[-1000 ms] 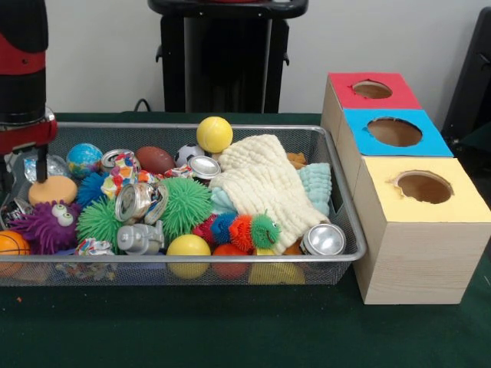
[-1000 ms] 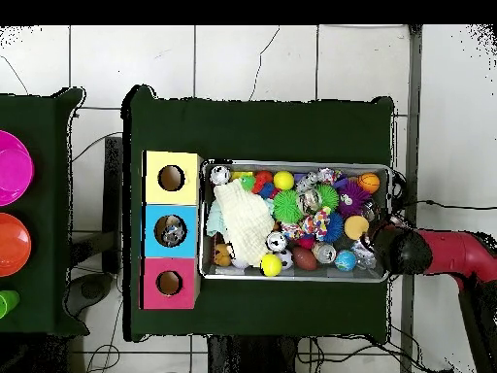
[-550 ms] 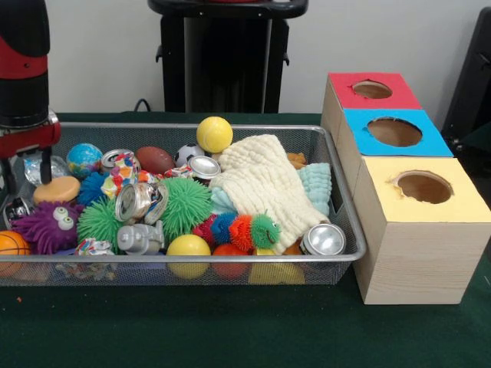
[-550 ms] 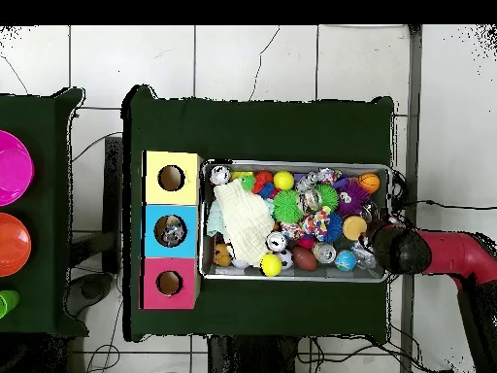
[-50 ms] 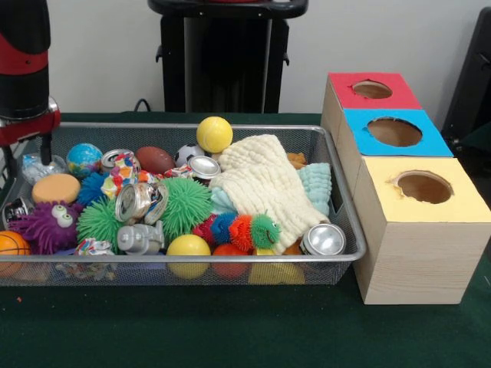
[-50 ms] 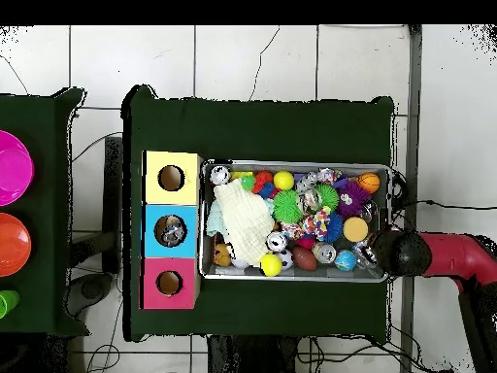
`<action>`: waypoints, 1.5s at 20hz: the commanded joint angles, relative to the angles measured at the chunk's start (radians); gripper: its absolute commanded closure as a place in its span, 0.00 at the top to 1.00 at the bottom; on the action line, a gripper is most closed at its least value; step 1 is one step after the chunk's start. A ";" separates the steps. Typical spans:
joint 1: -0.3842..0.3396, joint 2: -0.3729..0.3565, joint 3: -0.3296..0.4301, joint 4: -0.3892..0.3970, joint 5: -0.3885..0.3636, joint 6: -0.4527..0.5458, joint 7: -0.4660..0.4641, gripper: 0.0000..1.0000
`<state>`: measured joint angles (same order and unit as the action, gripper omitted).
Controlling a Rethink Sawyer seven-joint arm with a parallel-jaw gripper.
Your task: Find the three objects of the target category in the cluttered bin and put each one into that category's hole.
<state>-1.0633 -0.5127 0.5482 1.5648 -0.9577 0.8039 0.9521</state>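
The arm [image 5: 23, 69] is cut off by the top and left edges of the front view, and its gripper [image 5: 27, 157] shows as dark prongs below a red band, over the bin's left end — whether anything sits between them cannot be told. From overhead the arm's head [image 6: 401, 253] covers the gripper entirely. The cloth [image 5: 265, 184] hides whatever lies beneath it; a brown thing [image 5: 296, 159] pokes out at its far edge, unidentifiable. The basketball [image 5: 11, 245] is clipped by the left edge. Something lies in the blue hole [image 6: 171, 231] seen from overhead — too small to name. The pink disc [image 6: 12, 168] and orange disc [image 6: 12, 245] are cut off at the left.
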 commanded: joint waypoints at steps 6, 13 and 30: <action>0.011 -0.029 -0.054 -0.013 -0.027 0.174 -0.252 1.00; 0.034 0.038 -0.060 -0.084 -0.090 0.109 -0.219 1.00; -0.013 -0.006 0.008 -0.025 -0.068 0.003 -0.253 1.00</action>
<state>-1.0430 -0.5061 0.5370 1.5572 -0.9701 0.8591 0.9523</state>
